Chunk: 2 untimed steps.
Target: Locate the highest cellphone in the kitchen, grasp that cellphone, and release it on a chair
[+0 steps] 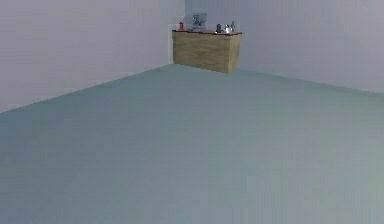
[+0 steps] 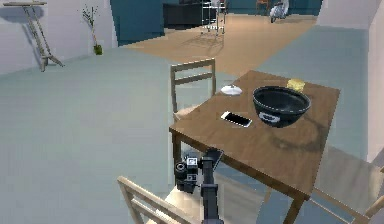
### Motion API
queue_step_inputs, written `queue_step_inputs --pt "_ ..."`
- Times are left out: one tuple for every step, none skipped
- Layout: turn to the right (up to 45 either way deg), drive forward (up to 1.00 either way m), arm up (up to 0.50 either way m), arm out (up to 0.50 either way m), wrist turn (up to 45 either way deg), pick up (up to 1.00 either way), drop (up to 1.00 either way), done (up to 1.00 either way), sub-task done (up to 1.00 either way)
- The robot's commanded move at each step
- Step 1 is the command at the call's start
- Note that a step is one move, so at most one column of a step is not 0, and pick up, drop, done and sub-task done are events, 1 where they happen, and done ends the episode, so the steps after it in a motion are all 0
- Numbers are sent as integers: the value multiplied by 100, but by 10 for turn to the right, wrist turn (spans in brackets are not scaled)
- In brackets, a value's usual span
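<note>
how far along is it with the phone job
Done: the robot is beside the table, where a phone lies flat. In hand: the gripper is by the table's near corner; I cannot tell whether it holds anything. Left: grasping the phone and releasing it on a chair.

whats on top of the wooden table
A black bowl, a cellphone, a yellow block and a small white thing. The bowl covers the tabletop just behind it.
</note>
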Motion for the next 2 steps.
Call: queue_step_inputs --pt "0 0 -32 0 0 0 0 0 0" --pt "0 0 0 0 0 0 100 0 0"
